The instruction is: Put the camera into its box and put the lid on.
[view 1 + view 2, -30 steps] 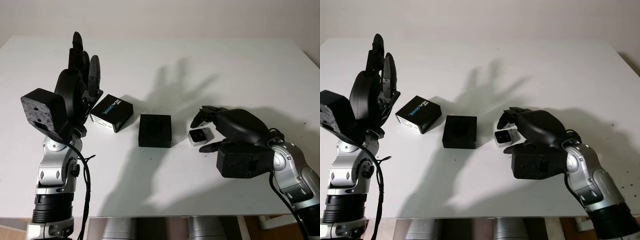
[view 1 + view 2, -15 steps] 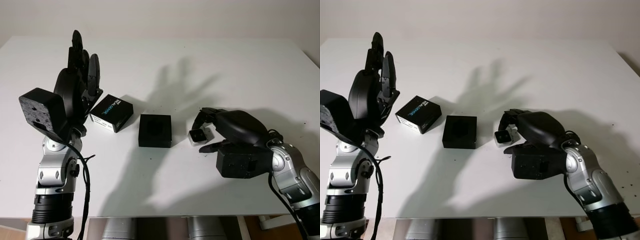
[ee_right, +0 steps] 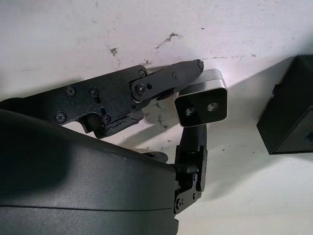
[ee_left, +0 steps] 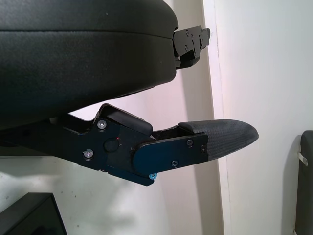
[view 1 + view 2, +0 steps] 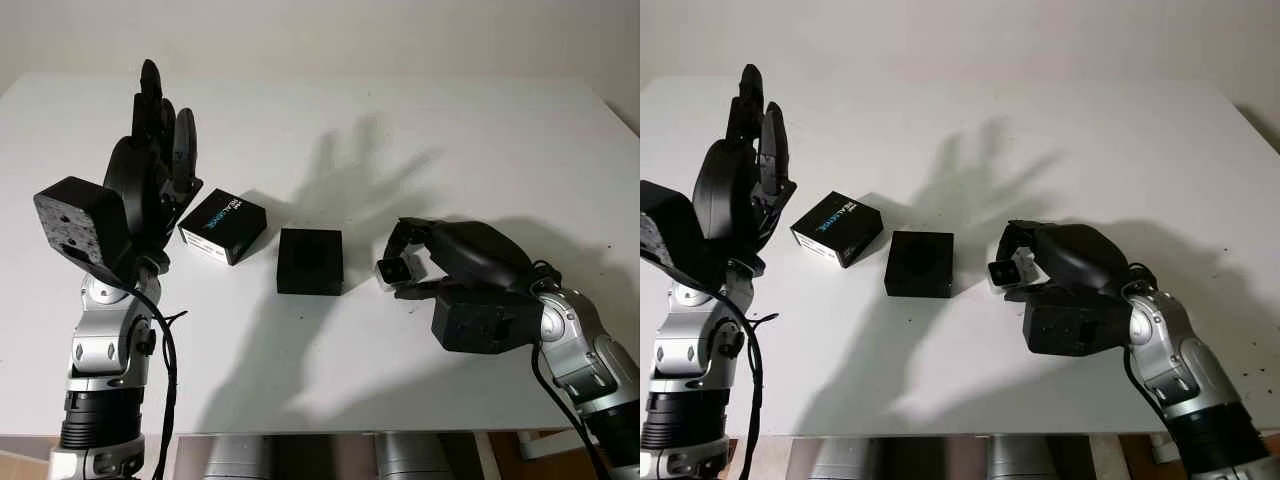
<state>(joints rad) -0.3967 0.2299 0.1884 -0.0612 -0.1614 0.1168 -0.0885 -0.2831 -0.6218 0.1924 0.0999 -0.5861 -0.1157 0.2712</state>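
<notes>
- I see a small silver camera with a black front face (image 3: 202,103), pinched in my black right hand (image 5: 452,262).
- Plain matte black square box (image 5: 310,261).
- Black rectangular lid with white-and-blue lettering (image 5: 223,226).
- White table with dark scuffs (image 5: 420,120).
- Black left hand (image 5: 150,170).

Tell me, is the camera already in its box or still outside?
Outside. The right hand pinches the camera beside the open black box, above the table.
</notes>
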